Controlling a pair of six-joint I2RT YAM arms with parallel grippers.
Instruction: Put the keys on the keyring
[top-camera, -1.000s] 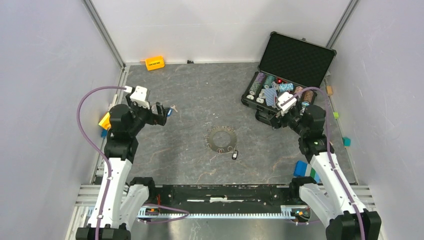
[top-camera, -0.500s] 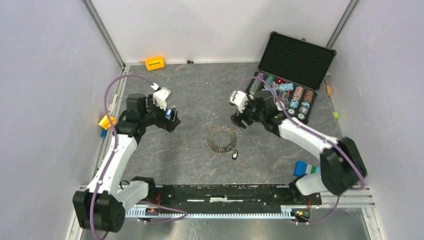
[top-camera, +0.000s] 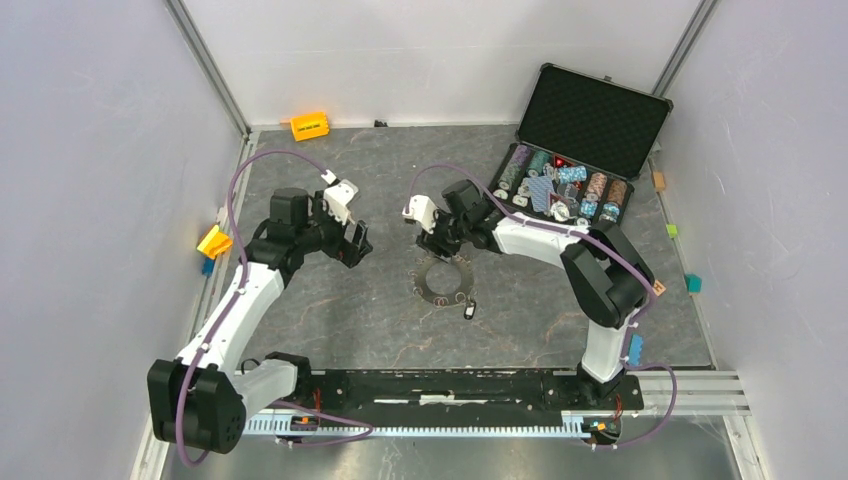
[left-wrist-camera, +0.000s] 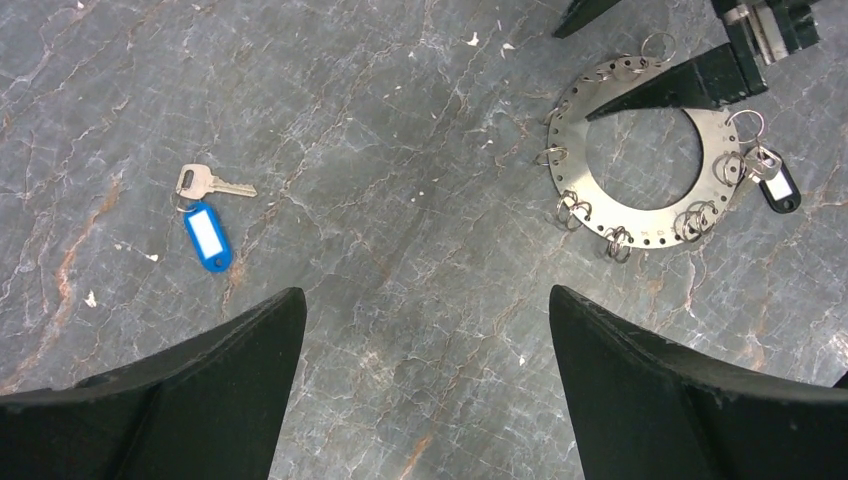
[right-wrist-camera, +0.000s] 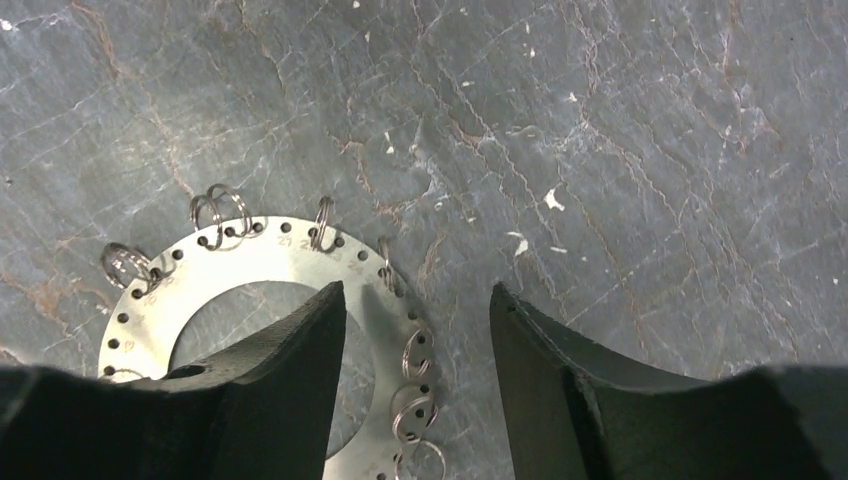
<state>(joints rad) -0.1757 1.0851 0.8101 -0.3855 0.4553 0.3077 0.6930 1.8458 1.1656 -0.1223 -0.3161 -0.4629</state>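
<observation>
The keyring (top-camera: 430, 290) is a flat silvery hoop with small split rings round its rim, lying mid-table. A key with a black tag (top-camera: 469, 309) hangs at its near right edge (left-wrist-camera: 779, 190). A second key with a blue tag (left-wrist-camera: 207, 235) lies loose on the slate left of the hoop; the top view hides it under my left arm. My right gripper (right-wrist-camera: 416, 292) hovers low over the hoop's band (right-wrist-camera: 270, 255), jaws open and astride it, one finger above the hole. My left gripper (left-wrist-camera: 425, 294) stands wide open over bare slate, between the blue-tagged key and the hoop.
An open black case of poker chips (top-camera: 570, 190) sits at the back right. An orange block (top-camera: 310, 126) lies by the back wall and a yellow piece (top-camera: 212, 242) at the left edge. Small coloured blocks (top-camera: 693, 283) dot the right edge.
My right arm swung left from the chip case to above the hoop, and its jaws narrowed. My left arm reached right toward the table's middle, passing over the blue-tagged key.
</observation>
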